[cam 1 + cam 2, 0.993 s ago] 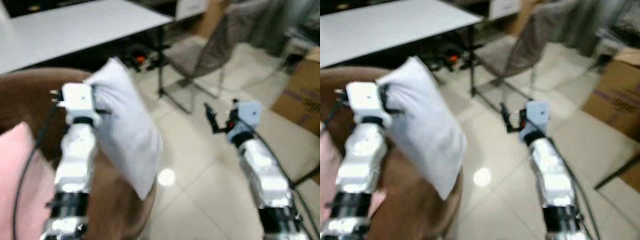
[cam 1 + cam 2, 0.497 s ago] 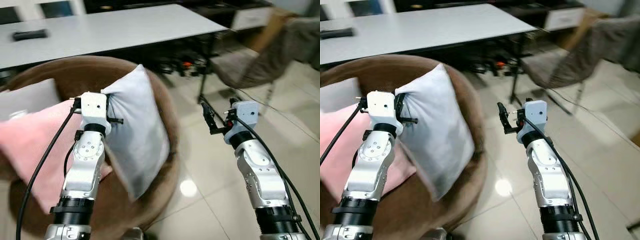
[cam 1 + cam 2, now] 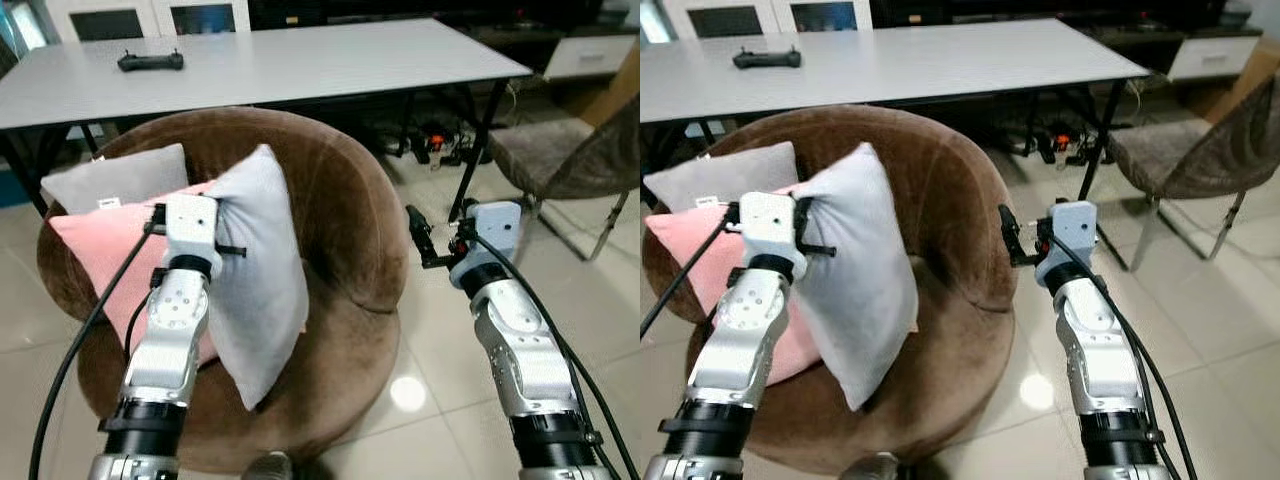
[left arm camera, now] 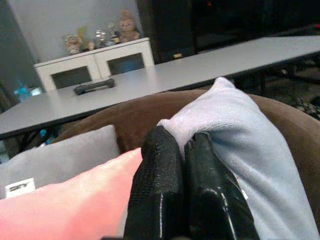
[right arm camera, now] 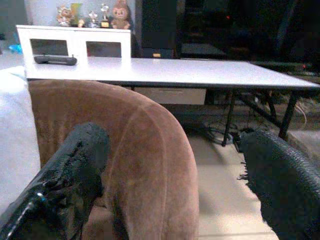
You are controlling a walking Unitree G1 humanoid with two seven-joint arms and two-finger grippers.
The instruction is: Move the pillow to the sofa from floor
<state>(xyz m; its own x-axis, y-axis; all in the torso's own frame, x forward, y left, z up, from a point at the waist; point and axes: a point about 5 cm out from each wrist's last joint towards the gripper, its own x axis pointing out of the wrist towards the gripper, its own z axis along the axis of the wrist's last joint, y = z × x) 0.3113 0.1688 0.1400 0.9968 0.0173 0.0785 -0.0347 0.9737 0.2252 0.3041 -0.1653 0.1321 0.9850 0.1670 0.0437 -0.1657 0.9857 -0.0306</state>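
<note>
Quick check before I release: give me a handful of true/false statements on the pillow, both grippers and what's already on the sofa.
1. The left gripper is shut on a corner of the white pillow. True.
2. The white pillow lies flat on the floor. False: it hangs upright from the left gripper over the brown sofa seat.
3. The right gripper is open and holds nothing. True; it hovers beside the sofa's outer side.
4. A pink pillow and a grey pillow are on the sofa. True.
5. The table behind the sofa is bare. False: a dark controller lies on it.
6. The right gripper pinches the pink pillow. False: it touches no pillow.
</note>
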